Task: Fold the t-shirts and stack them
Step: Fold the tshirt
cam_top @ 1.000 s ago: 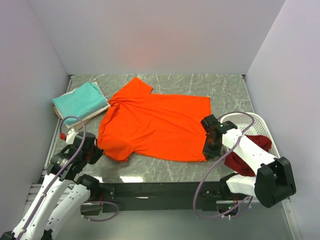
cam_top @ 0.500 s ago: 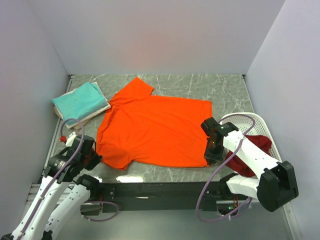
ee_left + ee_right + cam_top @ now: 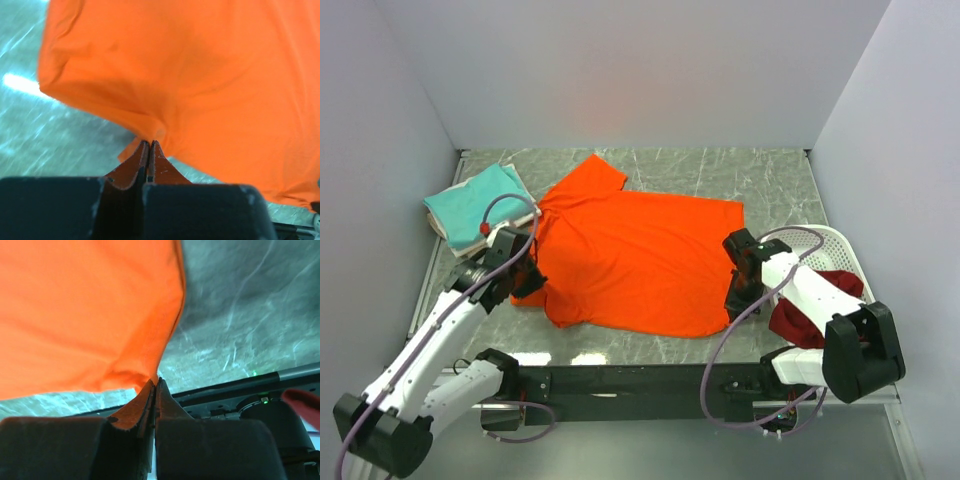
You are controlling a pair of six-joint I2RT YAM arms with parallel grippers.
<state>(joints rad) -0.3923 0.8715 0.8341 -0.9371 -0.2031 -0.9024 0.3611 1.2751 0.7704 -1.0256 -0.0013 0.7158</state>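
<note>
A bright orange t-shirt [image 3: 635, 255] lies spread across the middle of the marble table. My left gripper [image 3: 525, 280] is shut on its near left sleeve edge; the left wrist view shows the cloth [image 3: 200, 85] pinched at the fingertips. My right gripper [image 3: 735, 300] is shut on the shirt's near right corner, seen pinched in the right wrist view [image 3: 90, 310]. A folded teal t-shirt [image 3: 478, 202] sits on a cream one [image 3: 515, 222] at the far left. A dark red t-shirt [image 3: 810, 310] lies in the basket.
A white perforated basket [image 3: 830, 245] stands at the right edge of the table. Grey walls enclose the table on three sides. The dark front rail [image 3: 640, 380] runs along the near edge between the arm bases.
My left gripper has moved away from the near edge, pulling the shirt's left sleeve inward. The right gripper has shifted slightly, still holding the near right corner.
</note>
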